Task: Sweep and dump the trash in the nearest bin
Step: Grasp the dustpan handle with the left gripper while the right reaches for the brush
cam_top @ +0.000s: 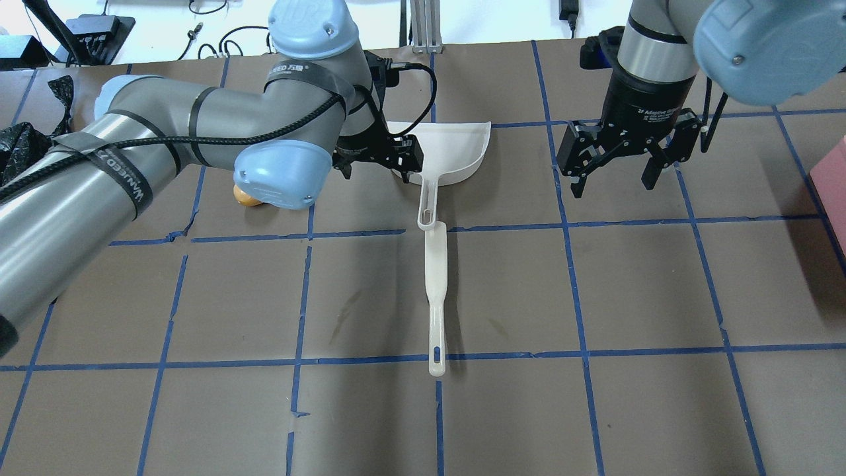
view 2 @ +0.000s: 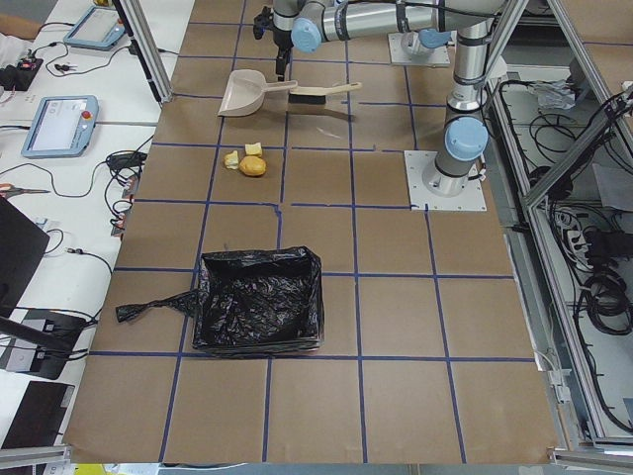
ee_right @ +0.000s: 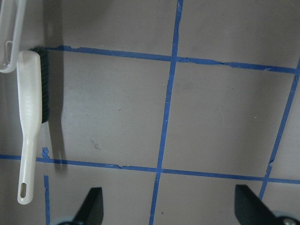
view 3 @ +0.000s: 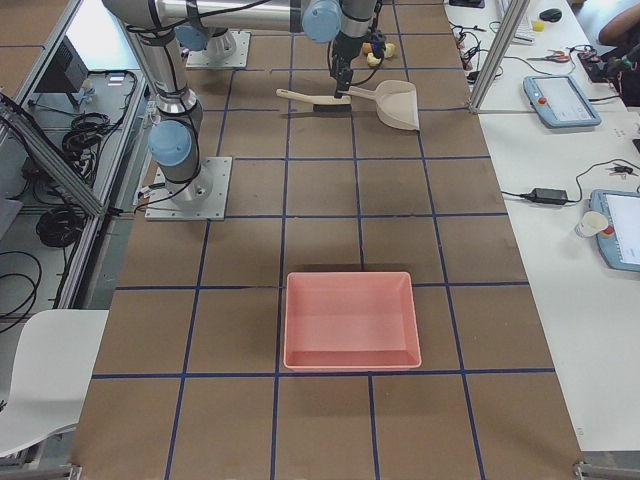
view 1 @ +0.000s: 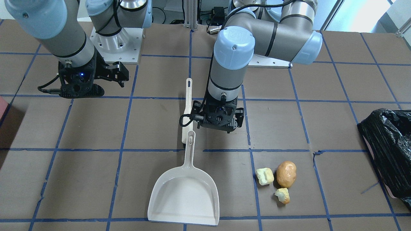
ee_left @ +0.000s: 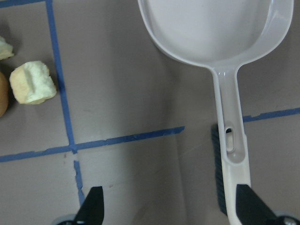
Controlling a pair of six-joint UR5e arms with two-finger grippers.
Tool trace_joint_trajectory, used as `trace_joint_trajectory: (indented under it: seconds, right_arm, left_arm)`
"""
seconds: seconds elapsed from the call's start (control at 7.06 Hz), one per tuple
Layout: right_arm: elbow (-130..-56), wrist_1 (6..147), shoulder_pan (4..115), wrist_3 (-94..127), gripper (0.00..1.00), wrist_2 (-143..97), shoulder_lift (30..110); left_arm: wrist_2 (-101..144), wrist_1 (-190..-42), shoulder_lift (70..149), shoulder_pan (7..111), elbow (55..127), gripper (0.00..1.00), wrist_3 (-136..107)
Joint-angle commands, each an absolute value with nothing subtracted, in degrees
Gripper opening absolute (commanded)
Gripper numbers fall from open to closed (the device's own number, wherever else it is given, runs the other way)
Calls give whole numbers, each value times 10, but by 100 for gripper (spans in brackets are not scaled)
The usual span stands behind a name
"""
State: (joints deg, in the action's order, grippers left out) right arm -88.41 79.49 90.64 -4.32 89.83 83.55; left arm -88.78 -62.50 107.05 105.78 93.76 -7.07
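As we read from the robot's left, we record the bin point(view 1: 387, 150), lined with a black bag, well out to the left of the left gripper point(ee_left: 171, 211). The trash point(view 1: 286, 174), one brown lump and two pale chunks bunched together, lies nearer on that side, beyond the fingertips. The left gripper hangs spread wide, empty. The dustpan point(view 1: 184, 195) handle passes just inside one finger, overlapping the brush point(cam_top: 436, 291) head. The right gripper point(cam_top: 613, 182), right of both tools, is likewise wide and empty.

overhead: trash point(cam_top: 246, 198) mostly behind left arm point(cam_top: 165, 145) | front: bin point(view 1: 385, 144) cut by edge
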Motion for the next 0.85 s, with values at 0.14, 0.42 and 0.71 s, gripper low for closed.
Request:
trace_joint_trajectory:
  seconds: [0.14, 0.42, 0.71]
  right_arm:
    - [-928, 761, 894, -36, 100, 883, 836]
    - [-995, 797, 898, 1, 97, 805, 887]
    - [-1061, 848, 946, 43, 94, 811, 925]
  left_arm:
    - [-866, -555, 1120, 1077, 941, 100, -72]
    - [-864, -517, 1151, 1091, 947, 100, -73]
    - [-864, -476, 1161, 1099, 972, 100, -73]
